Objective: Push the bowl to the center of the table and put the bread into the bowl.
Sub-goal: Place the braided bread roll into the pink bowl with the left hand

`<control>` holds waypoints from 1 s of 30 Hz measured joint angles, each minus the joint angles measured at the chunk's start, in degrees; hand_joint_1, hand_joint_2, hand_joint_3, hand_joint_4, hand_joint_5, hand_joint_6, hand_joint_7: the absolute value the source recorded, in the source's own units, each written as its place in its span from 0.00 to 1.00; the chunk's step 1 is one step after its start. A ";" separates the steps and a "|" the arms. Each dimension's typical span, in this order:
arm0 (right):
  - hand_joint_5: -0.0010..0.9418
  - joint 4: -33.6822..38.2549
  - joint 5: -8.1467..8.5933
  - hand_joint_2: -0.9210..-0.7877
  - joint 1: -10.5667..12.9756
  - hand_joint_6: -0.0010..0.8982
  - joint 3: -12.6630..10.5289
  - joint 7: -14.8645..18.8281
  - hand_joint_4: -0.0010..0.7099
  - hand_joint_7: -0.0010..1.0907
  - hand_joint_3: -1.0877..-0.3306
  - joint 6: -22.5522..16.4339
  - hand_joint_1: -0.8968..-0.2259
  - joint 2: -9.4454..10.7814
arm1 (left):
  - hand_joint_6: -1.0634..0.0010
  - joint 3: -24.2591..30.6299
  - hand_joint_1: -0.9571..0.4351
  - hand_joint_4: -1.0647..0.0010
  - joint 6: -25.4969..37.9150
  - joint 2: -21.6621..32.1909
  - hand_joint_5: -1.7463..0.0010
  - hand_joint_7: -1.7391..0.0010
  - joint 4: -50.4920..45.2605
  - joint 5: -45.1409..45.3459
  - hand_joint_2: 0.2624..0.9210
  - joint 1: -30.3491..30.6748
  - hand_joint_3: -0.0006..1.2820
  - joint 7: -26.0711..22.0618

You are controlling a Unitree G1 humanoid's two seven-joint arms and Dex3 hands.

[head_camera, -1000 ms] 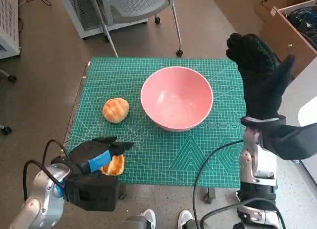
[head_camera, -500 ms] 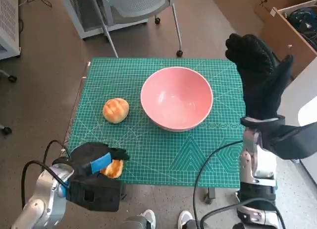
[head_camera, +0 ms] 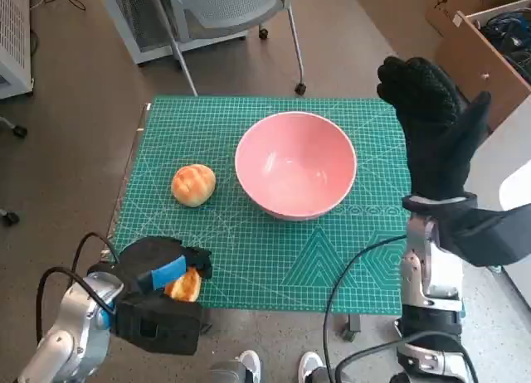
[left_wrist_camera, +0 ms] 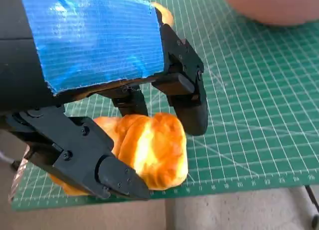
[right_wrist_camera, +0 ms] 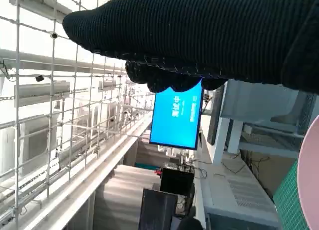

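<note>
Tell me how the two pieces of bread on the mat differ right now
The round bun lies free on the green mat, left of the pink bowl; the near bread sits at the mat's front edge with the left hand closed around it. The round bun shows whole with a scored top; the near bread is largely hidden by the left hand's fingers. Both are golden-brown and outside the bowl.

Closing the left robot hand (head_camera: 162, 275) tighter around the bread (head_camera: 184, 285) at the near edge of the worktop (head_camera: 274, 259), fingers (left_wrist_camera: 187, 98) curling in from their earlier spread. Drawing back slightly toward the robot, bread coming along, now more covered by the hand than before.
</note>
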 measured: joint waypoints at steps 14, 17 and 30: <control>0.00 0.07 0.17 0.00 0.05 0.16 0.32 0.56 0.46 0.45 0.63 0.00 0.48 0.01 | 0.36 2.99 0.69 0.25 -0.57 -1.40 0.39 0.36 0.15 -1.82 0.84 -4.08 0.15 2.35; 0.00 0.07 0.18 0.00 0.19 0.15 0.36 0.64 0.46 0.45 0.62 0.00 0.48 0.02 | 0.36 3.71 0.69 0.25 -0.70 -1.97 0.39 0.36 0.37 -2.52 0.84 -5.04 0.15 2.86; 0.00 -0.03 0.19 0.00 0.93 0.15 0.37 0.70 0.45 0.45 0.62 0.01 0.48 0.04 | 0.36 4.84 0.69 0.25 -1.17 -2.40 0.39 0.36 0.69 -4.27 0.85 -6.94 0.14 3.36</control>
